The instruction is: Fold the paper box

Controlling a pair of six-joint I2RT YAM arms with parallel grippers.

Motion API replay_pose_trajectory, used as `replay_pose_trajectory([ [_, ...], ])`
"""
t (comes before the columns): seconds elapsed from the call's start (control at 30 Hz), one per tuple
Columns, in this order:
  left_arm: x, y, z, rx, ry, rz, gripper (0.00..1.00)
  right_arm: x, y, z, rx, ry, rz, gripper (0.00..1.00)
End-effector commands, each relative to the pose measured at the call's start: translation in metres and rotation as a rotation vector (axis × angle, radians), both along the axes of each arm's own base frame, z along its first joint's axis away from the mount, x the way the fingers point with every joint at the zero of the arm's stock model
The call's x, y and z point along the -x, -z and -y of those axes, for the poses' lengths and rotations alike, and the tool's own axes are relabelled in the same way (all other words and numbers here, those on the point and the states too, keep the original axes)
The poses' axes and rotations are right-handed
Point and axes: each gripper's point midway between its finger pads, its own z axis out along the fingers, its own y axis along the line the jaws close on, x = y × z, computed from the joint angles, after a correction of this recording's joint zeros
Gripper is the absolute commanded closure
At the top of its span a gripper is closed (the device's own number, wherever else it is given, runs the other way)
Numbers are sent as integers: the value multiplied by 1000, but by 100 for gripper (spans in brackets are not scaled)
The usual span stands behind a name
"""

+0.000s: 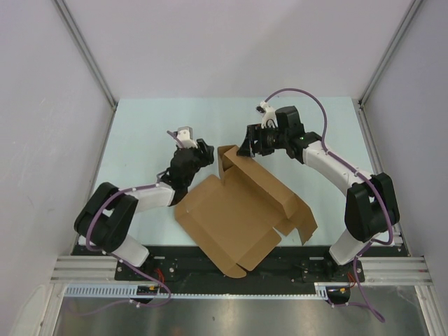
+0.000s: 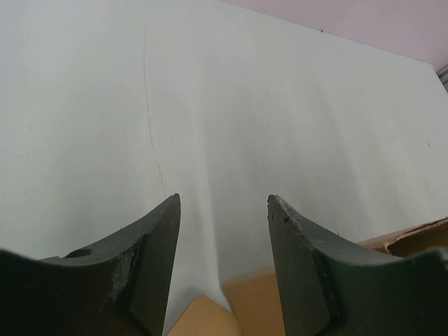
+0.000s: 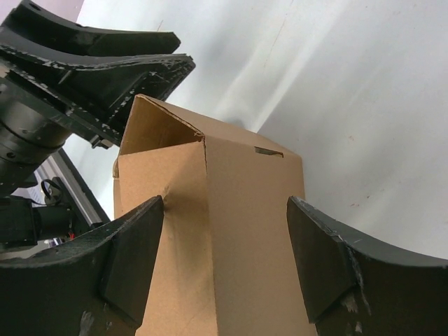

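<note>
The paper box (image 1: 241, 217) is a brown cardboard sheet lying partly folded in the middle of the table, with its far-right wall and corner flap (image 1: 227, 162) standing up. My left gripper (image 1: 201, 155) is open and empty just left of that raised corner. In the left wrist view the left gripper (image 2: 224, 203) has only a strip of cardboard (image 2: 262, 304) low between its fingers. My right gripper (image 1: 249, 145) is open at the far side of the corner. In the right wrist view the right gripper (image 3: 225, 204) straddles the upright folded corner (image 3: 210, 210), and its left finger (image 3: 136, 241) touches the cardboard.
The pale green table (image 1: 147, 133) is walled by white panels on the left, right and back. A black rail (image 1: 294, 266) runs along the near edge under the box's front flaps. The left gripper's fingers (image 3: 105, 63) show at the upper left of the right wrist view, close to the box corner.
</note>
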Motion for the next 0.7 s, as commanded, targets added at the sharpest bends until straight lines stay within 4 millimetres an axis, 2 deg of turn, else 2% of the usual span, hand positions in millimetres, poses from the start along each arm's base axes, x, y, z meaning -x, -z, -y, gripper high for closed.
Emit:
replay_pose_trajectory([
  [0.0, -17, -26, 10, 3, 25, 87, 42, 1, -6, -4, -20, -16, 10, 24],
  [0.47, -41, -8, 24, 37, 30, 52, 42, 3, 1, -8, -2, -25, 5, 25],
  [0.63, -25, -14, 35, 129, 117, 106, 43, 2, 2, -6, 0, -22, 8, 25],
  [0.67, -16, -7, 38, 135, 150, 99, 43, 2, 2, -6, 1, -20, 6, 25],
])
